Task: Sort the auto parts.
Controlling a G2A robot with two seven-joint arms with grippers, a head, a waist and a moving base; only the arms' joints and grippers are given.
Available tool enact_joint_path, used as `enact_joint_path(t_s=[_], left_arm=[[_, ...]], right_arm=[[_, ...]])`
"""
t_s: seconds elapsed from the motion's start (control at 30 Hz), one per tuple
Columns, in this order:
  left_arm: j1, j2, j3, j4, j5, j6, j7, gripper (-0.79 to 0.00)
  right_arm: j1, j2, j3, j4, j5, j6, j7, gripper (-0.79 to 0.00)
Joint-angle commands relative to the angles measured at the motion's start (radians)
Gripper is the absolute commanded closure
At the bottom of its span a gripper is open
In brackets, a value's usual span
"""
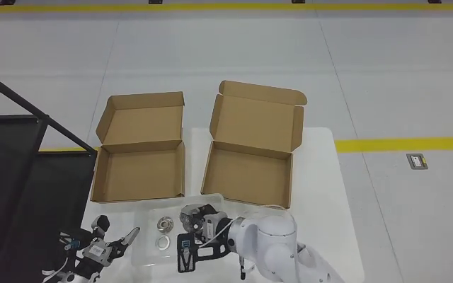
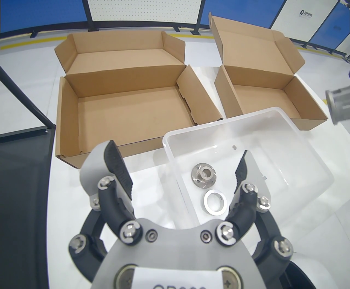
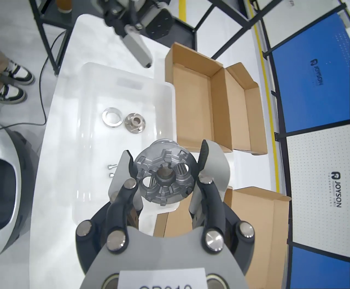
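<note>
White table (image 1: 318,184) bears a clear tray (image 3: 90,71); right gripper (image 3: 166,153) clamps a gray hub (image 3: 164,175) above it, left gripper (image 2: 178,149) gapes alongside.

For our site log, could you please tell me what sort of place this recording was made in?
Probably an industrial test or demo hall: a yellow floor line, blue partition panels with a pegboard, and a table with cardboard boxes and metal parts.
</note>
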State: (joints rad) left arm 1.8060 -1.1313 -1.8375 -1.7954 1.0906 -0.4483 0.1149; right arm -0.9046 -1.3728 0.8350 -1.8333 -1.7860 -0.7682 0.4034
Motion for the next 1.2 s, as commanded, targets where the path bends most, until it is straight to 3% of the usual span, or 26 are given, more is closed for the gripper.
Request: enact_joint_path(t_s=[0.0,0.33,0.57,0.77,0.87,0.93,1.03,1.17], left_arm=[[0.0,0.0,0.0,0.0,0.0,0.0,0.0,-0.785],[0.0,0.0,0.0,0.0,0.0,0.0,0.0,-0.785],[0.0,0.0,0.0,0.0,0.0,0.0,0.0,-0.785],[0.0,0.0,0.0,0.0,0.0,0.0,0.0,-0.785],[0.0,0.0,0.0,0.0,0.0,0.0,0.0,-0.785],[0.0,0.0,0.0,0.0,0.0,0.0,0.0,-0.785],[0.0,0.0,0.0,0.0,0.0,0.0,0.0,-0.785],[0.0,0.0,0.0,0.0,0.0,0.0,0.0,-0.785]], right_arm=[[0.009,0.001,0.035,0.015,0.017,0.044,-0.089,0.0],[-0.002,0.015,0.2,0.138,0.164,0.181,-0.62,0.0],[0.009,0.026,0.284,0.269,0.294,0.091,-1.045,0.0],[0.048,0.033,0.295,0.355,0.278,0.028,-1.22,0.0],[0.056,0.037,0.297,0.367,0.222,0.053,-1.212,0.0],[0.055,0.038,0.3,0.363,0.184,0.105,-1.118,0.0],[0.059,0.037,0.289,0.345,0.159,0.141,-0.912,0.0],[0.084,0.027,0.254,0.342,0.152,0.194,-0.533,0.0]])
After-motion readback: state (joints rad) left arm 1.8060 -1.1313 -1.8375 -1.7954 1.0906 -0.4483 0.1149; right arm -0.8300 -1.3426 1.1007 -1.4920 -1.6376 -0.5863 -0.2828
